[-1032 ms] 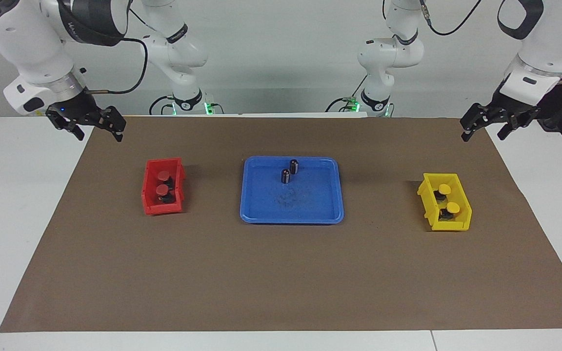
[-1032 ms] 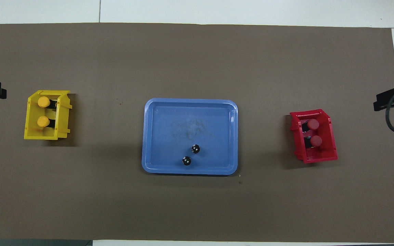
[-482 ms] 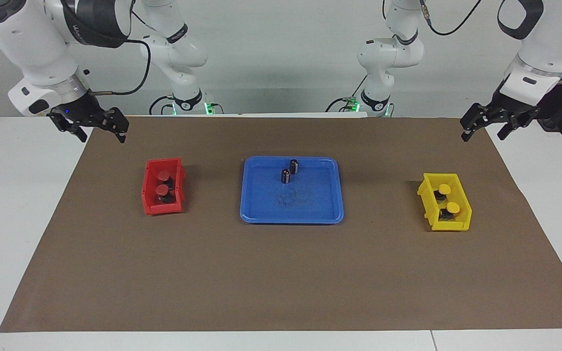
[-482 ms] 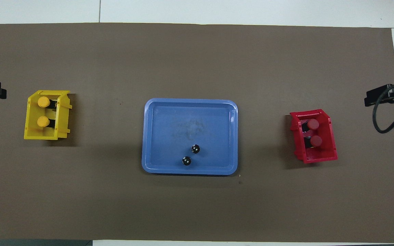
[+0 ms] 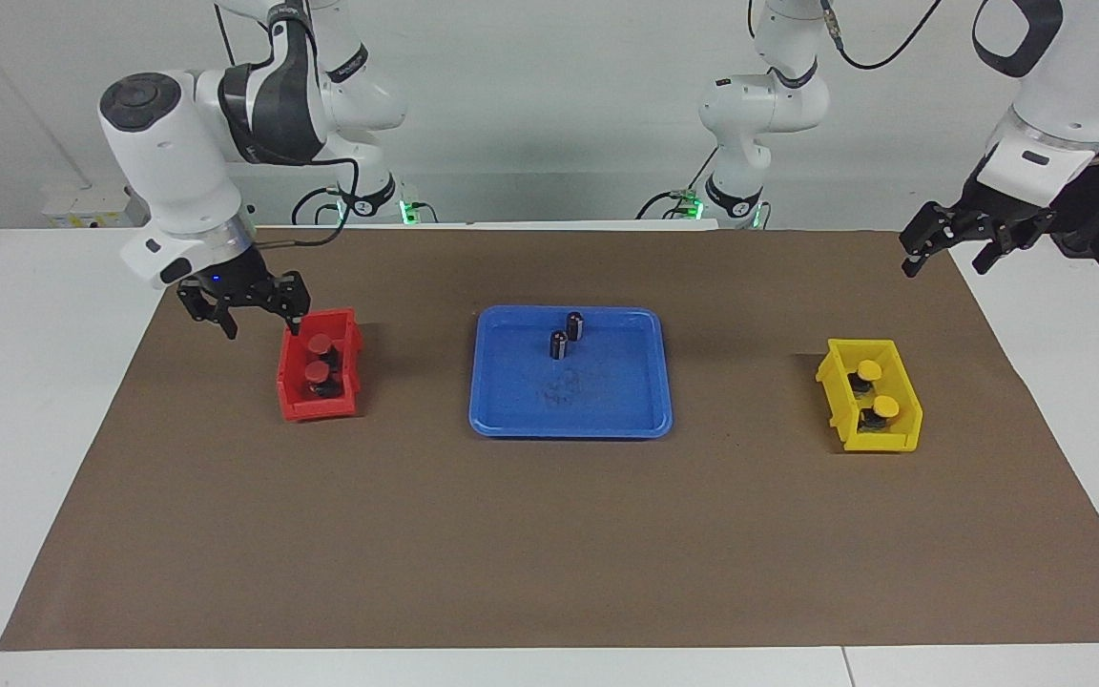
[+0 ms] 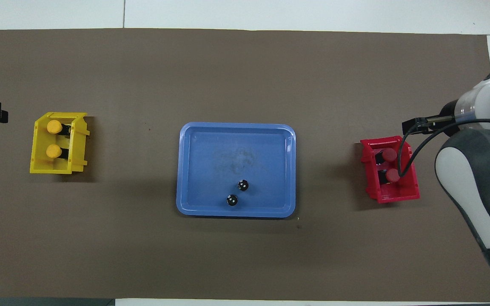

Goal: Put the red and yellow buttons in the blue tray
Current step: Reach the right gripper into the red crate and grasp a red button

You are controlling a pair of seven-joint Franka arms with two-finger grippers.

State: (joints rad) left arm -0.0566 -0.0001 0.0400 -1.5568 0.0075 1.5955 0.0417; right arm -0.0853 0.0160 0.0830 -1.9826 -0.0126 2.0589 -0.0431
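Two red buttons [image 5: 320, 343] stand in the small red bin [image 5: 316, 408]; they also show in the overhead view [image 6: 389, 154]. Two yellow buttons [image 5: 869, 368] stand in the small yellow bin [image 5: 879, 442], also seen from overhead [image 6: 54, 126]. The blue tray [image 5: 569, 427] lies mid-table between the bins and holds none of the capped buttons. My right gripper [image 5: 259, 326] is open and empty, raised just beside the red bin toward the right arm's end of the table. My left gripper [image 5: 945, 265] is open and empty, waiting over the mat's corner at the left arm's end.
Two dark capless cylinders [image 5: 559, 343] stand upright in the tray on the side nearer the robots, also seen from overhead [image 6: 243, 185]. A brown mat [image 5: 549, 553] covers the table. The right arm's cable hangs over the red bin [image 6: 394, 196] in the overhead view.
My right gripper has swung in from the mat's corner and come down beside the red bin. The left arm, bins, tray and buttons have not moved.
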